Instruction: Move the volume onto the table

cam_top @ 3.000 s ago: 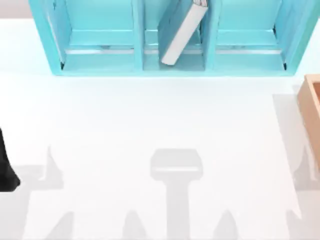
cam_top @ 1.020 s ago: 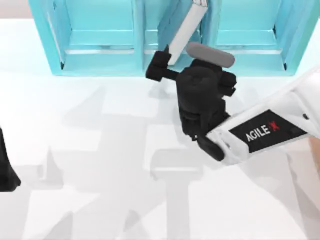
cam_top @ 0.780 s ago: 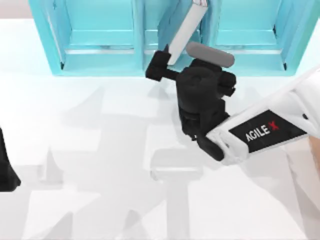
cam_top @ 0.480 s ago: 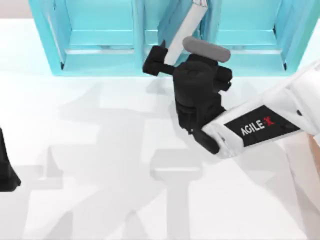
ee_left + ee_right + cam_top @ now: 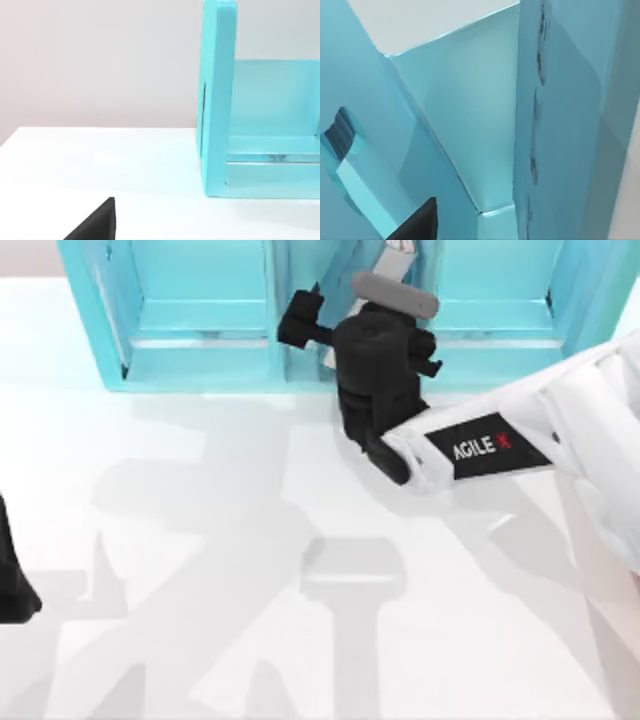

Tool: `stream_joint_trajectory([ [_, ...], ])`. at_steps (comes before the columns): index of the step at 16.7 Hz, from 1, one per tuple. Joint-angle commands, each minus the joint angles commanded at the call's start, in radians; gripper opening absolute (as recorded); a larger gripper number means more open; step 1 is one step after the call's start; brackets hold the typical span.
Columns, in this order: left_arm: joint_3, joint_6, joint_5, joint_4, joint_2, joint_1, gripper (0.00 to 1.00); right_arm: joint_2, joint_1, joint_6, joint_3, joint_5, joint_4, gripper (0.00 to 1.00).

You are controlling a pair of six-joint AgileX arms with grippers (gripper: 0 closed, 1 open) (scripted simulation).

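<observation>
Reaching in from the right side of the table (image 5: pixel 200 570), the right arm (image 5: pixel 520 430) stretches toward the teal shelf unit (image 5: pixel 200 350) that stands along the back edge of the table. Its black right gripper (image 5: pixel 325 335) is at the front of the shelf unit's middle opening. One black finger (image 5: pixel 300 322) sticks out just to the left of the volume (image 5: pixel 398 252), right at the front of that opening. Whether the fingers are wide apart or pinching the volume cannot be told, because the wrist hides the rest.

The volume leans tilted inside the middle opening of the shelf unit. A bit of its white page edge shows at the top, above the gripper. It is not on the table.

Seen from the right wrist, the teal walls (image 5: pixel 465 125) of the shelf unit are very close.

The left gripper (image 5: pixel 12 585) sits parked far from the shelf unit, at the left edge of the table.
</observation>
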Motion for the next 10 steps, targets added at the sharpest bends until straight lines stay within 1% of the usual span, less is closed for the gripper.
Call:
stream_joint_trajectory([
  [2, 0.000, 0.000, 0.000, 0.000, 0.000, 0.000, 1.00, 0.023, -0.012, -0.002, 0.042, -0.012, -0.019, 1.00],
  [6, 0.000, 0.000, 0.000, 0.000, 0.000, 0.000, 1.00, 0.026, -0.014, -0.002, 0.046, -0.014, -0.021, 1.00],
  [10, 0.000, 0.000, 0.000, 0.000, 0.000, 0.000, 1.00, 0.026, -0.014, -0.002, 0.046, -0.014, -0.021, 0.70],
])
